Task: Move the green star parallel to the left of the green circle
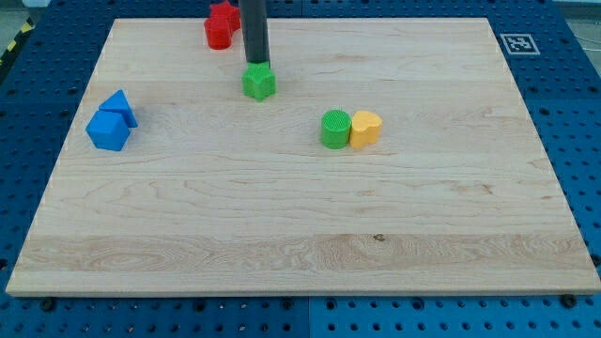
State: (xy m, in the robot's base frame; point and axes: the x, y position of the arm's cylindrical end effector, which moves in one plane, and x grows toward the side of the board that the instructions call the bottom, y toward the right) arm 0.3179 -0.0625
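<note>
The green star [259,83] lies on the wooden board [300,225] in the upper middle. The green circle [335,129] lies right of and below it, toward the board's centre, touching a yellow heart-shaped block [366,128] on its right side. My tip [256,62] is at the star's top edge, touching it or nearly so; the dark rod rises from there out of the view's top.
Two red blocks [222,24] sit at the board's top edge, left of the rod. A blue cube [108,130] and a blue triangular block [120,105] sit together at the view's left. A marker tag [517,43] is off the board's top right corner.
</note>
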